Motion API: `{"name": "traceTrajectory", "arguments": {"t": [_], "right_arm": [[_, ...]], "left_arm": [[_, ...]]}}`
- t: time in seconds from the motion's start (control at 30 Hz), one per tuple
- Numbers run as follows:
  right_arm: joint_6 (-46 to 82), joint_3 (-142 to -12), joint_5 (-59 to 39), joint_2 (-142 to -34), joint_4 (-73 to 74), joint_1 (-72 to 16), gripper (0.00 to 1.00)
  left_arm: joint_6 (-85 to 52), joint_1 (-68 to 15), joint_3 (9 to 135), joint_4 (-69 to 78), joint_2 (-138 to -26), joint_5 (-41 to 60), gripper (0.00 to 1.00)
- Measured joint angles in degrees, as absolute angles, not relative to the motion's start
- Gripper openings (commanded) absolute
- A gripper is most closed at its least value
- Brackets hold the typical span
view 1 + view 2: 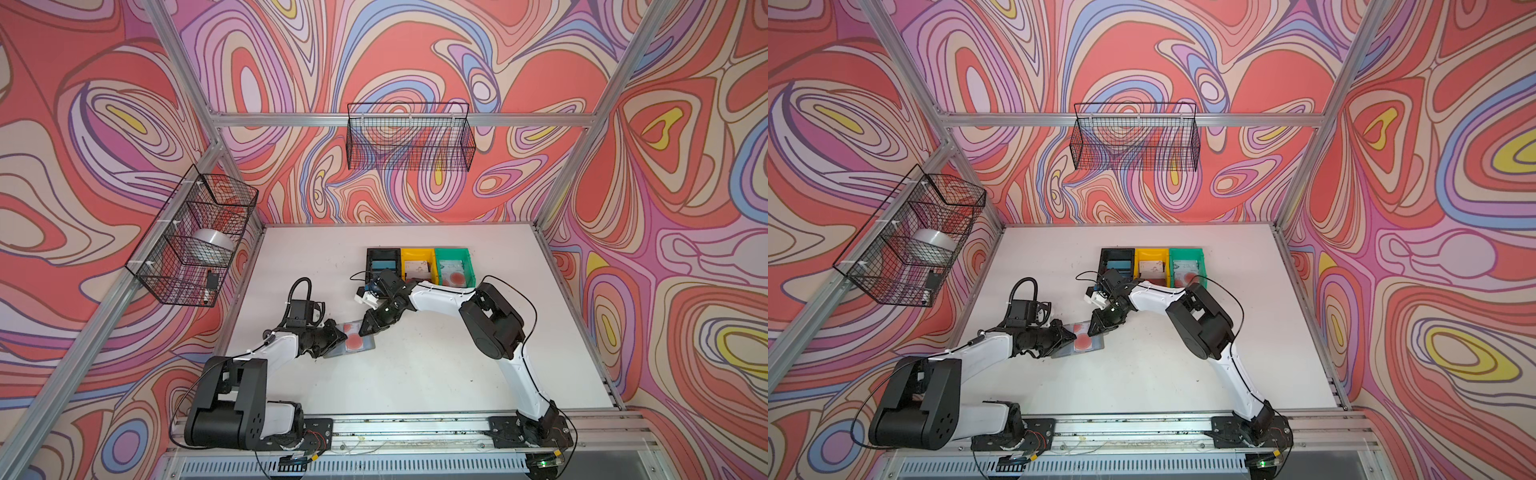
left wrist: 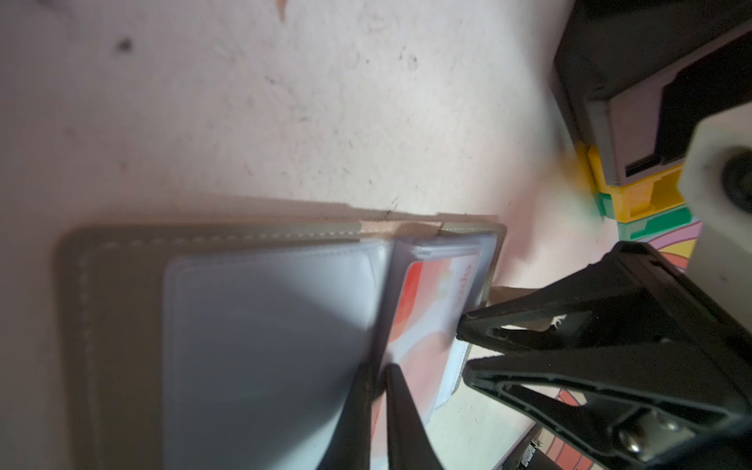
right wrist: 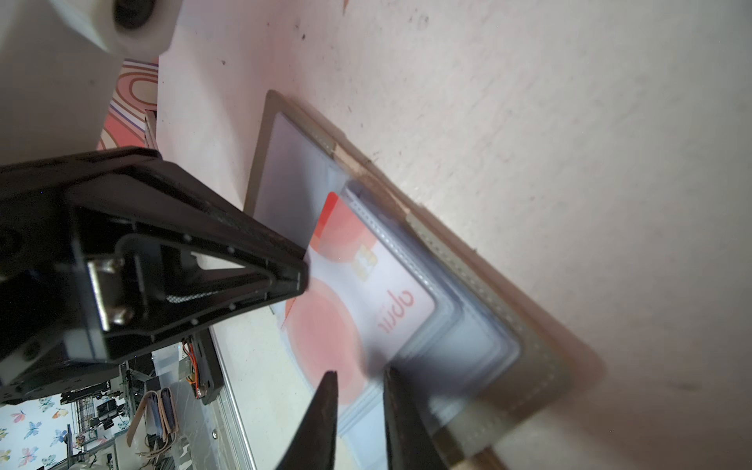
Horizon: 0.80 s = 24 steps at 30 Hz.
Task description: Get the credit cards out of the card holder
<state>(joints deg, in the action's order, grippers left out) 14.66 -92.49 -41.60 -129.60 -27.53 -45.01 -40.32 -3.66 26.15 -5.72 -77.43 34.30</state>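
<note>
The grey card holder [image 1: 334, 354] [image 1: 1064, 352] lies open on the white table, seen close in both wrist views [image 2: 122, 325] [image 3: 541, 354]. A whitish credit card with red round spots [image 1: 355, 343] [image 2: 427, 309] [image 3: 390, 285] sits in its clear pockets, one edge over the spine. My left gripper [image 1: 345, 336] [image 2: 380, 372] is shut on that edge. My right gripper [image 1: 365, 332] [image 3: 360, 378] stands at the holder's far edge, jaws slightly apart astride a clear pocket's rim. A blue credit card [image 1: 383, 264] lies in the black bin.
Black [image 1: 371, 259], yellow [image 1: 417, 251] and green [image 1: 455, 251] bins stand in a row behind the grippers, each with a card inside. Wire baskets hang on the left wall [image 1: 195, 237] and the back wall [image 1: 409, 137]. Bare table lies in front and to the right.
</note>
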Motion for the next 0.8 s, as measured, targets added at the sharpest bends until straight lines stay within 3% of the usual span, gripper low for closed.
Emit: {"name": "traceTrajectory", "arguments": {"t": [0.23,0.53,0.8], "right_arm": [[14.66,-92.77,-41.82,-129.78,-27.81,-44.97,0.24],[14.70,-93.10,-42.52,-130.10,-27.66,-45.01,0.24],[14.70,-93.10,-42.92,-130.32,-27.55,-45.12,0.24]], "left_arm": [[-40.32,-3.27,26.15,-4.58,-78.81,35.81,0.00],[-39.44,-2.81,26.15,-5.45,-77.25,35.99,0.00],[-37.41,-1.13,27.79,-15.22,-70.50,30.76,0.00]]}}
